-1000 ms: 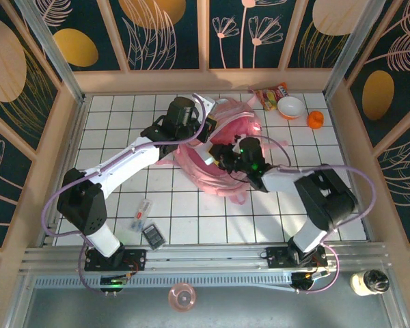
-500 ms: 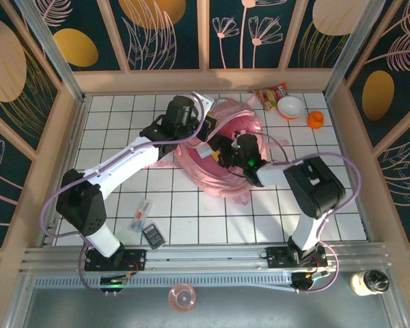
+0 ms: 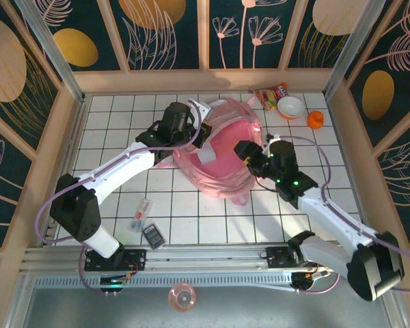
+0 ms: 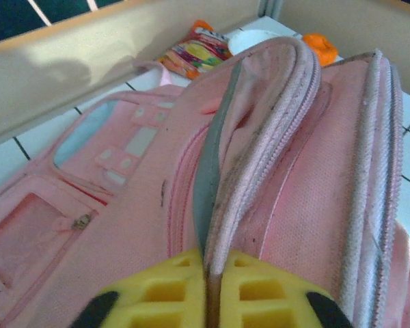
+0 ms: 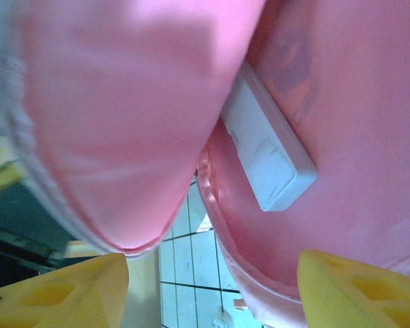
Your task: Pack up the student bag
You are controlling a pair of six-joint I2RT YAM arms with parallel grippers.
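On walled tiles (image 3: pixel 191 205) (perhaps laminate): bag (image 3: pixel 219 164)

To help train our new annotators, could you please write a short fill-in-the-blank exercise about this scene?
The left gripper grips the zipped rim of the soft ____ fabric backpack.
The right gripper stands ____.
A white rectangular block lies ____ the backpack.
Missing words: pink; open; inside.

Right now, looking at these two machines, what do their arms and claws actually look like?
The left arm and right arm are white tubes linked by chunky black joints, each trailed by a looping lilac cable. The left claw and right claw have blocky yellow fingers moulded with square hollows.
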